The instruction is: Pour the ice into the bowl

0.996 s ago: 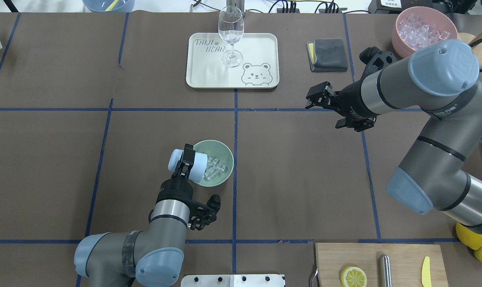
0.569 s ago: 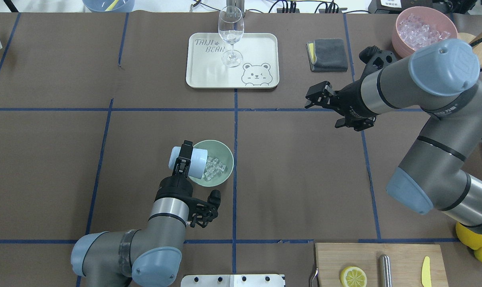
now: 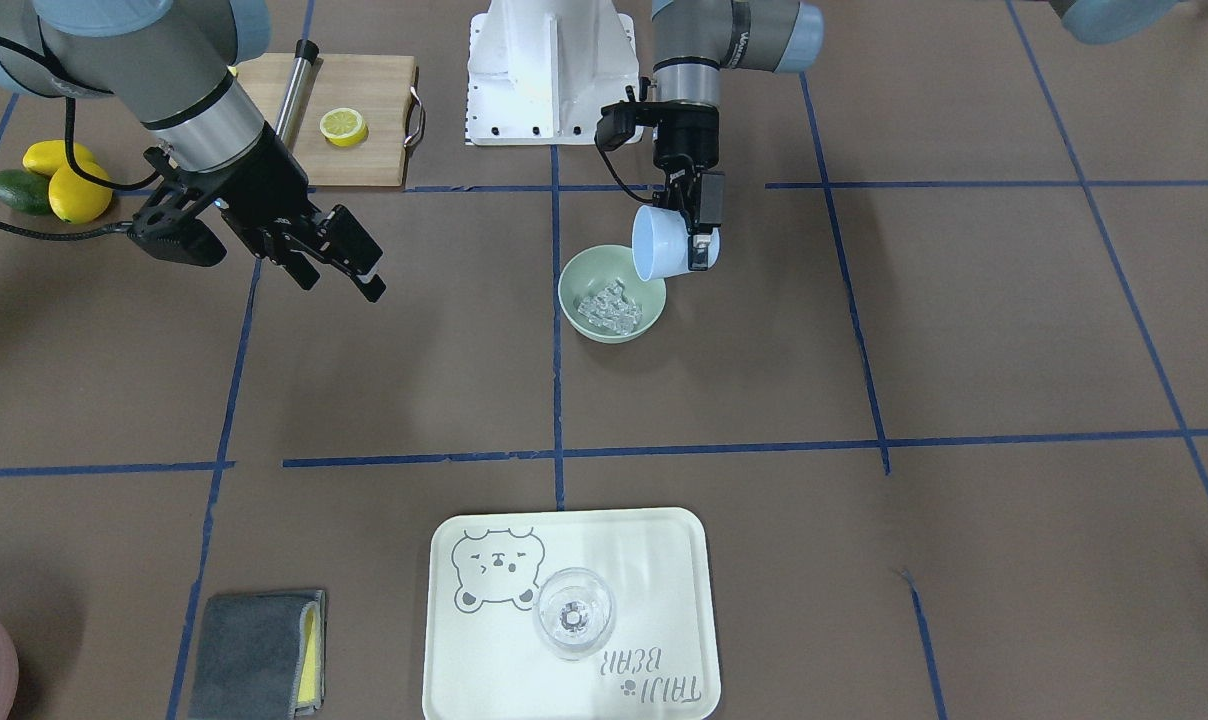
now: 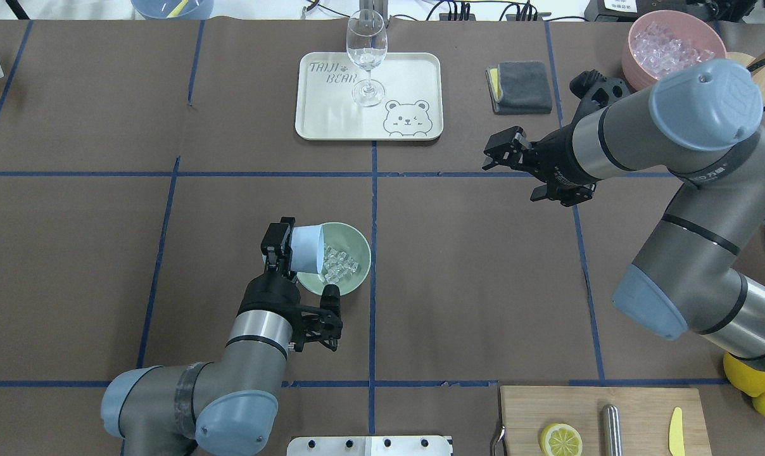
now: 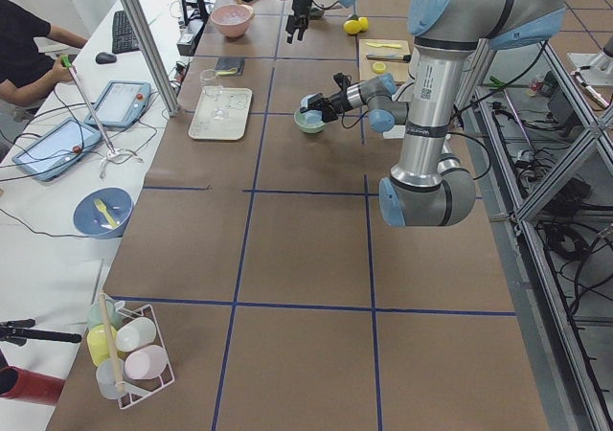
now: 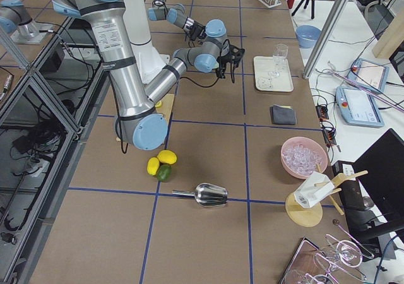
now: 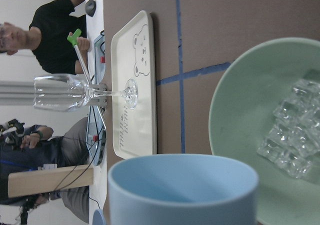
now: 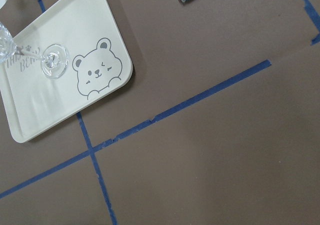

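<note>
Cup (image 4: 309,248) tilted back in left gripper (image 4: 285,249); ice (image 4: 339,267) in bowl (image 4: 352,238)

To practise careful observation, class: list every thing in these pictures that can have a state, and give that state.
bowl: holds the ice.
light blue cup: tilted, mouth toward bowl, empty.
left gripper: shut on light blue cup.
right gripper: open, empty.
wine glass: upright on tray, empty.
pink container: holds ice cubes.

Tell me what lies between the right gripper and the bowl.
Between right gripper and bowl: only table with blue tape lines, in the overhead view.
</note>
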Available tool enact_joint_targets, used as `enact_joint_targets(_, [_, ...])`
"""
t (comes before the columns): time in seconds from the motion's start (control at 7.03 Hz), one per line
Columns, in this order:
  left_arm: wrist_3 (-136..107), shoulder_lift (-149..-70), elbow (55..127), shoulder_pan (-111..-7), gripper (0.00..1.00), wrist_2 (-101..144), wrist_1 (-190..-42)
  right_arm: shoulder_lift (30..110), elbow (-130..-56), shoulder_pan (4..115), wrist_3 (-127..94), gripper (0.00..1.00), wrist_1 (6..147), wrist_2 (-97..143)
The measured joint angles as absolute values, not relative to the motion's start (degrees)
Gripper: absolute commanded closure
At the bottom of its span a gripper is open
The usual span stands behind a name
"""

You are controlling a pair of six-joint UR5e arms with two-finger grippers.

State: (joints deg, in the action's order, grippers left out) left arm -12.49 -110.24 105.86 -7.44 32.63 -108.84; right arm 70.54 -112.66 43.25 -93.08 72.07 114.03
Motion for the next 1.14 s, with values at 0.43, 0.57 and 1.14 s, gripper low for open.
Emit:
enact_joint_targets(0.43, [-43.4, -106.2, 107.5, -7.5, 1.00, 32.6, -108.9, 70.5, -112.7, 43.2, -93.1, 0.00, 72.1, 113.9])
enact_joint_targets(0.57, [-52.7, -104.3, 107.8, -7.5, 1.00, 32.6, -108.9, 70.5, -112.7, 43.2, -93.1, 0.00, 72.1, 114.0])
enact_joint_targets(1.14, [-76.0, -93.6, 107.2, -7.5, 1.00, 32.4, -108.9, 70.5, -112.8, 43.2, -93.1, 0.00, 72.1, 113.9])
